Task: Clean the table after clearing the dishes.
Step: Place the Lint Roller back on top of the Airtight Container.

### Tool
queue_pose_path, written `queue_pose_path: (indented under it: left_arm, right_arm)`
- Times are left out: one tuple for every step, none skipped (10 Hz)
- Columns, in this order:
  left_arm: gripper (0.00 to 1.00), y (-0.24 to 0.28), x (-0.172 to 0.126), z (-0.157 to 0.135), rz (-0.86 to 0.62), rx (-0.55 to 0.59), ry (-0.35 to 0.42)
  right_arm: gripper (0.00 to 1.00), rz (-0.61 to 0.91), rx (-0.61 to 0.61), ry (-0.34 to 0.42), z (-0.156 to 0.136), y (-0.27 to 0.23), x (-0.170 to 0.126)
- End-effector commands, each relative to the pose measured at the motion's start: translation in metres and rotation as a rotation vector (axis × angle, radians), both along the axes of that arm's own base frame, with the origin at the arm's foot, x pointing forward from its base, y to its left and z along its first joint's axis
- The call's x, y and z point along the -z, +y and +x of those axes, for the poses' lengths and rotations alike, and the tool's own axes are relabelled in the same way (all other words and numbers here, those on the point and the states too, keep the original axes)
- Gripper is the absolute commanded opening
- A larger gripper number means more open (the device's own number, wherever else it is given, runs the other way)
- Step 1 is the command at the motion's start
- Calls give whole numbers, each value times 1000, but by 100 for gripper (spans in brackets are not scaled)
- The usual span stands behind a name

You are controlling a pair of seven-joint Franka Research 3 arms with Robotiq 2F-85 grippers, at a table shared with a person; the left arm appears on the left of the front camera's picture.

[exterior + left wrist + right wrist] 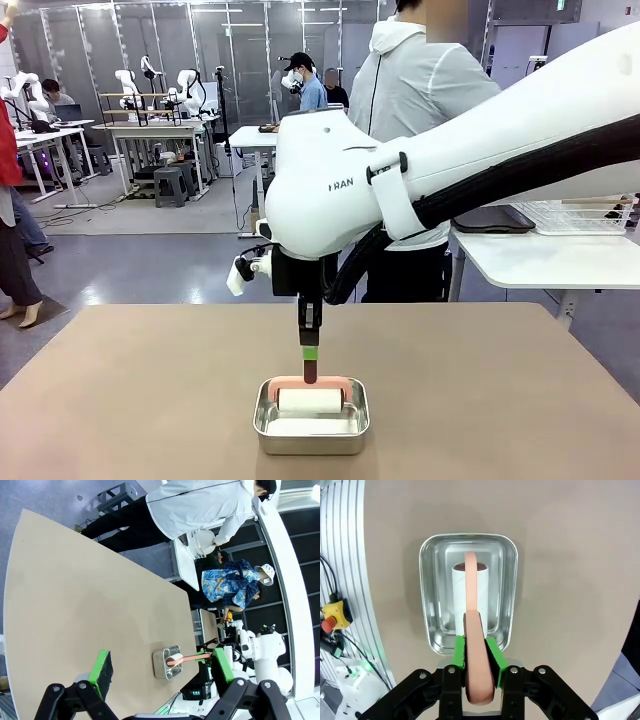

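1. Desk [150,400]: one, wide taupe top. Bare apart from a single pan near the robot's edge, centre. No dishes on it in these views, so clearing judged done and wiping judged the step in hand.
2. Person [415,110]: one standing at the far side in a white hooded top, turned toward the small white table [540,262] far right. Holds what looks like a white plate [202,542] in the left wrist view, well apart from the desk. Other people farther off.
3. Right arm: reaches across from the right, wrist pointing straight down over the pan, lining the tool up vertically.
4. Steel pan [311,430]: one, rectangular, rounded corners. Judged to serve as a dock for the roller.
5. Roller [311,401]: one, white cylinder on a salmon-pink frame, lying inside the pan; handle [479,665] rising straight up out of it.
6. Right pincer [310,352]: clenched on the handle, green pads either side. Roller at or just above the pan floor; contact hard to tell.
7. Left pincer [161,672]: released, empty, green pads spread wide, held high above the desk and clear of the work.
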State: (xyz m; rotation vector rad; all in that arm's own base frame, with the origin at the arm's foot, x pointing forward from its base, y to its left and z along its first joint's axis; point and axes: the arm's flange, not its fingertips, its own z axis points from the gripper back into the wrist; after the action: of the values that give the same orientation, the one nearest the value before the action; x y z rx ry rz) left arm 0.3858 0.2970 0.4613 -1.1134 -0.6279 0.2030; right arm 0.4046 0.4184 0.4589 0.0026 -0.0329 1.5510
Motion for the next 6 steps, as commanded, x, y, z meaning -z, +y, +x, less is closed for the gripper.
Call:
queue_pose_path:
  left_arm:
    - [100, 3, -1, -3, 4, 15, -10]
    - [100, 3, -1, -3, 4, 15, -10]
    - [100, 3, -1, -3, 4, 15, -10]
    - [100, 3, -1, -3, 4, 15, -10]
    - [100, 3, -1, -3, 4, 15, -10]
    - [100, 3, -1, -3, 4, 15, -10]
  right_arm:
    - [22, 13, -42, 5, 14, 1, 8]
    - [22, -2, -41, -8, 22, 2, 17]
    - [22, 2, -45, -2, 30, 1, 25]
    - [22, 22, -64, -13, 37, 2, 31]
    - [22, 20, -76, -36, 42, 2, 34]
    - [22, 16, -75, -30, 47, 0, 38]
